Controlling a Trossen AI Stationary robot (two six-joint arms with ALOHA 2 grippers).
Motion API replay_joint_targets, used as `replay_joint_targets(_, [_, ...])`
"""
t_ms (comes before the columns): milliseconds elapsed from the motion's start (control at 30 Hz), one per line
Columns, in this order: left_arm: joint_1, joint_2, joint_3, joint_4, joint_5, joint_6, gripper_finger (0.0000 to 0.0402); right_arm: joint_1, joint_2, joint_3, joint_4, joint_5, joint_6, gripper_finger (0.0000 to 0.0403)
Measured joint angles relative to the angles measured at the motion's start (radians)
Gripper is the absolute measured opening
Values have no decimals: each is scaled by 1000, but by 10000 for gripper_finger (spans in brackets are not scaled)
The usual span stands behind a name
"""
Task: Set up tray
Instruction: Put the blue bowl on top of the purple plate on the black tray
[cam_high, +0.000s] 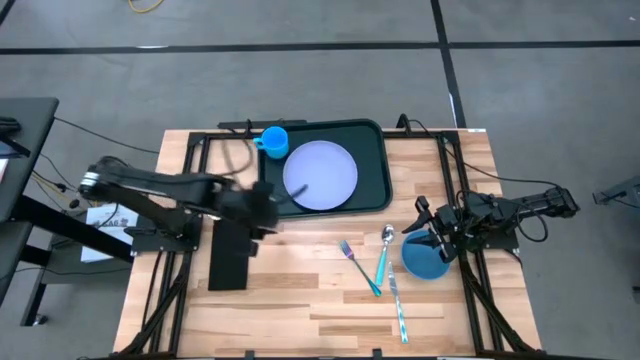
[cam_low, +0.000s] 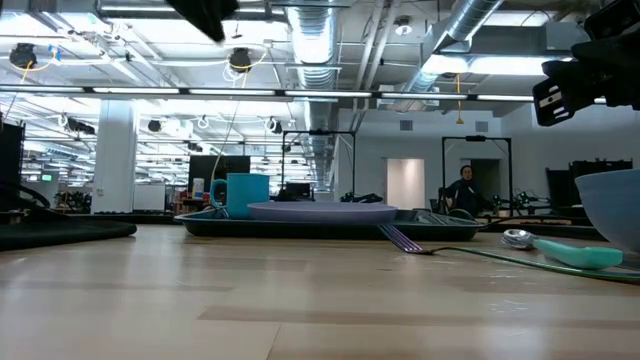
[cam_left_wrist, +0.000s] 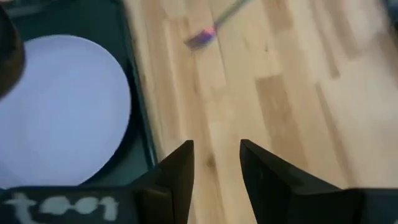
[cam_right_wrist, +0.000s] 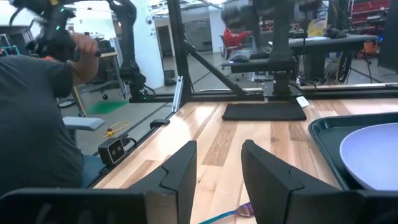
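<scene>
Tray lies at the surface's far edge, already carrying the lavender plate and teal mug. Left claw, spread and empty, hovers beside its near rim, probably heading for the fork. Right claw, likewise spread, waits over the blue bowl.

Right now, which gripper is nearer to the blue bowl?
Right. The right gripper hangs well above the blue bowl, at its edge. The left gripper is far across the table, by the near rim of the tray.
</scene>
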Motion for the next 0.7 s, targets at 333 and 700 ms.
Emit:
replay_joint_targets(333, [-59, -172, -106, -225, -124, -272, 119, 0, 0, 0, 0, 0, 0, 118])
replay_joint_targets(700, [-75, -173, -142, -243, -121, -346, 119, 5, 0, 0, 203, -2, -102, 118])
